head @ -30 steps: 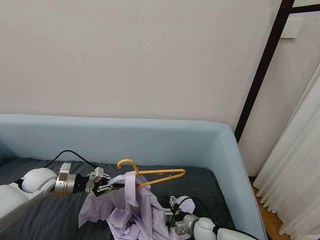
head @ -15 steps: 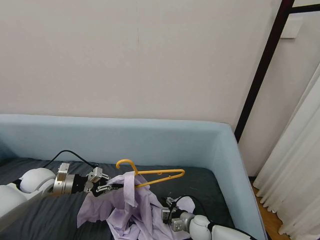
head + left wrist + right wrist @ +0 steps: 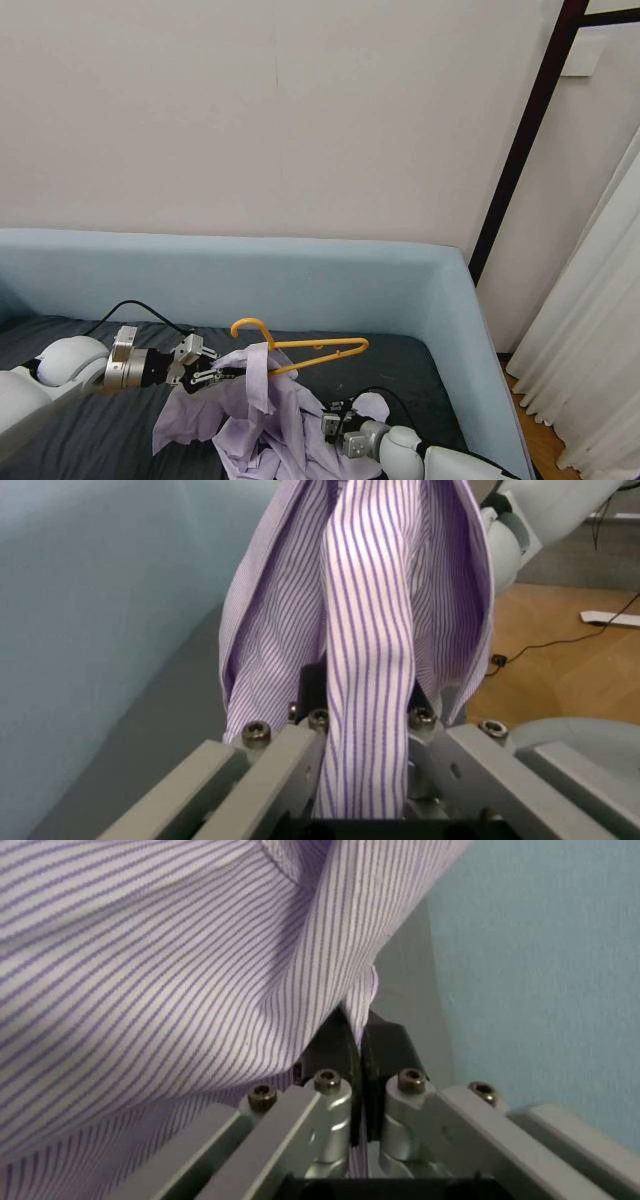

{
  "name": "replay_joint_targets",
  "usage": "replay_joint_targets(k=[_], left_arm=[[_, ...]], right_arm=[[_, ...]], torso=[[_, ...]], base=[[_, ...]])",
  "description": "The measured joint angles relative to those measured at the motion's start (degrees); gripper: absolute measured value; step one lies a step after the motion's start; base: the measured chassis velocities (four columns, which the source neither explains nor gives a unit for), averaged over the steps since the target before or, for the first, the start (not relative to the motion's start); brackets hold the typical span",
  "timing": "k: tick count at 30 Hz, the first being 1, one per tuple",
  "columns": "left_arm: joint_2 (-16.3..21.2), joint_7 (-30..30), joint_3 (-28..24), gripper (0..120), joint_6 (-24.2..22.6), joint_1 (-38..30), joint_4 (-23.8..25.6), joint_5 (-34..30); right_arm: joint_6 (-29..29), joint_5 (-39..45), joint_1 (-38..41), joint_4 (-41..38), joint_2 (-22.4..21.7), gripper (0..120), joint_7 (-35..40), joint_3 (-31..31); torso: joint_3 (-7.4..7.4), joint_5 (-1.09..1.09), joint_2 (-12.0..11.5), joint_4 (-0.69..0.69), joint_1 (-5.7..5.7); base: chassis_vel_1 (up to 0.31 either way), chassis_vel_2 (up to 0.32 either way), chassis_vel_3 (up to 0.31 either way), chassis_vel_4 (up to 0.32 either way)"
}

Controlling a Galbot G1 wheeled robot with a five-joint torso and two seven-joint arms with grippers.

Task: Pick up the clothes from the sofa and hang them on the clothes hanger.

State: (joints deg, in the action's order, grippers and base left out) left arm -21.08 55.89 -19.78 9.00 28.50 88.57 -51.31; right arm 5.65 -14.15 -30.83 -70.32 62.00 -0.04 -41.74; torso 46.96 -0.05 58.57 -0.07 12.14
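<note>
free: bare seat (image 3: 130, 420) left of shirt (image 3: 260, 410) | blocked: backrest (image 3: 250, 280) behind, armrest (image 3: 470, 350) right

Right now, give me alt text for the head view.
The left gripper holds up a purple striped shirt, partly on a yellow hanger, over a light blue sofa. The right gripper pinches the shirt lower down.

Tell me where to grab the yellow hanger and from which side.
Probably its bare right-hand end, approached from the robot's right and above. That end of the yellow hanger juts clear of the striped shirt; the hook side is draped, with the left gripper clamped there.
</note>
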Motion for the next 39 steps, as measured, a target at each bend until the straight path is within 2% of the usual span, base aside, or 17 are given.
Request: replay_joint_targets(k=[12, 18, 25, 29, 37, 39], left_arm=[[-0.1, 0.1, 2.0, 1, 0.4, 1.1, -0.8, 0.0], [-0.5, 0.8, 4.0, 1, 1.5, 1.1, -2.3, -0.6], [-1.1, 3.4, 3.9, 1, 2.2, -0.4, -5.1, -0.6], [-1.8, 6.2, 2.6, 1, 2.8, -3.3, -7.9, -1.4], [-1.8, 6.6, 2.5, 1, 2.7, -4.0, -8.2, -1.4], [-1.2, 7.1, 2.5, 1, 2.4, -4.8, -8.0, -1.4]], right_arm=[[-0.3, 3.1, -1.1, -1.1, -0.7, 0, 0.7, 1.9], [0.3, 9.5, -1.3, -4.0, -3.3, 0, 1.0, 5.1], [0.6, 13.7, -0.8, -6.2, -5.5, 0, 1.0, 7.4], [3.2, 22.4, -0.2, -10.5, -7.9, 0, 1.1, 11.6], [4.0, 25.0, 0.2, -12.3, -8.7, 0, 1.1, 13.1], [5.6, 29.5, 0.7, -16.9, -11.4, 0, 1.2, 16.6]], torso=[[0.00, 0.00, 0.0, 0.00, 0.00], [0.00, 0.01, 0.0, 0.00, 0.00], [0.00, 0.00, 0.0, -0.01, 0.00], [0.00, 0.00, 0.0, -0.01, 0.00], [0.00, 0.02, 0.0, -0.01, 0.00], [0.01, 0.00, 0.0, 0.00, 0.00]], base=[[0.000, 0.000, 0.000, 0.000], [0.000, 0.000, 0.000, 0.000], [0.000, 0.000, 0.000, 0.000], [0.000, 0.000, 0.000, 0.000], [0.000, 0.000, 0.000, 0.000], [0.000, 0.000, 0.000, 0.000]])
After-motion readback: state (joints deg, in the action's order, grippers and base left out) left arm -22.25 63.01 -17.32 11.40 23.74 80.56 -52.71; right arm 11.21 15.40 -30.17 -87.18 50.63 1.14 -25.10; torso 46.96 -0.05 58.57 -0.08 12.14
